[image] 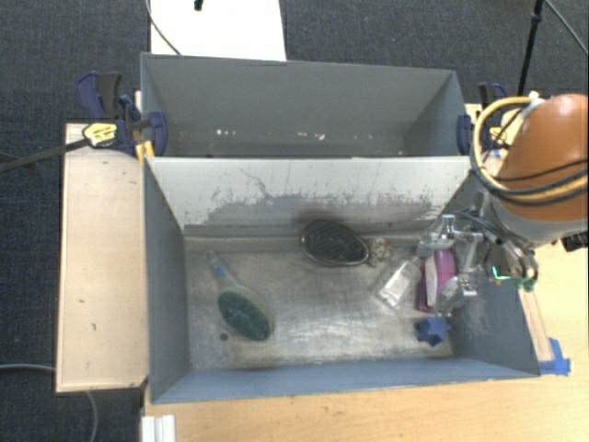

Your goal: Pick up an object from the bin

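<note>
Bin (pixel 304 118): grey metal, with a scuffed floor and a few loose things lying apart on it.
Arm: reaches in from the right; its orange wrist cover (pixel 550 141) sits above the bin's right wall.
Hand (pixel 451 282): low in the bin's right part, near the right wall.
Hand state: cannot tell whether it is open or closed.
Thing at the hand: a purple, elongated item (pixel 444 268), right against the hand's metal parts; whether it is gripped cannot be told.
Nearest neighbours: a small clear bottle (pixel 396 285), tilted, just left of the purple item; a small blue piece (pixel 431 330) just below the hand.
Further off: a black oval brush (pixel 333 244) by the back wall; a green-headed brush (pixel 243 315) at the left, well apart.
</note>
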Motion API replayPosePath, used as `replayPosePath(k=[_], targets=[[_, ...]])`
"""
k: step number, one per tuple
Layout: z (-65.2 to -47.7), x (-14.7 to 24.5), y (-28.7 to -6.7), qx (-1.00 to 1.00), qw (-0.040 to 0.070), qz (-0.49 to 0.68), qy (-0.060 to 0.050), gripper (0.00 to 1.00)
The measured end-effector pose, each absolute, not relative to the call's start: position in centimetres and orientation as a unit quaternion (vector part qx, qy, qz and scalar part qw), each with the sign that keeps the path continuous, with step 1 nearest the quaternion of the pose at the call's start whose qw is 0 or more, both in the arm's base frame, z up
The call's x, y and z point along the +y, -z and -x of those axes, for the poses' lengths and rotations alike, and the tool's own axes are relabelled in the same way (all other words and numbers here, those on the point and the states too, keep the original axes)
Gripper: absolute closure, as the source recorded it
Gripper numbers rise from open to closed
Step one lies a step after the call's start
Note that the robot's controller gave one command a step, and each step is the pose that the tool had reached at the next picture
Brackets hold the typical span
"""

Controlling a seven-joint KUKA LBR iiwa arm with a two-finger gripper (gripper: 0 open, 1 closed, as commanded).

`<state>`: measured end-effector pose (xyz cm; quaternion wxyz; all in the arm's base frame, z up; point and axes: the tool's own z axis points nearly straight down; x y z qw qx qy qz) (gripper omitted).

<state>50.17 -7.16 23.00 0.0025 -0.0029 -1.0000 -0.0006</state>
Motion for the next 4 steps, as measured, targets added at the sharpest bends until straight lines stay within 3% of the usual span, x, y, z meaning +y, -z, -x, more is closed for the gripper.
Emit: replayPosePath(k=[1,2,3,4], targets=[[-59.0,-8.7,-16.0,-1.000,-0.002,0.004,0.000,0.00],[-52.7,-9.4,-7.6,-0.998,0.003,0.068,0.001,0.00],[-53.0,-9.5,-7.9,-0.998,-0.001,0.064,0.000,1.00],[-48.9,-8.3,-27.6,-0.998,-0.005,-0.063,-0.001,1.00]])
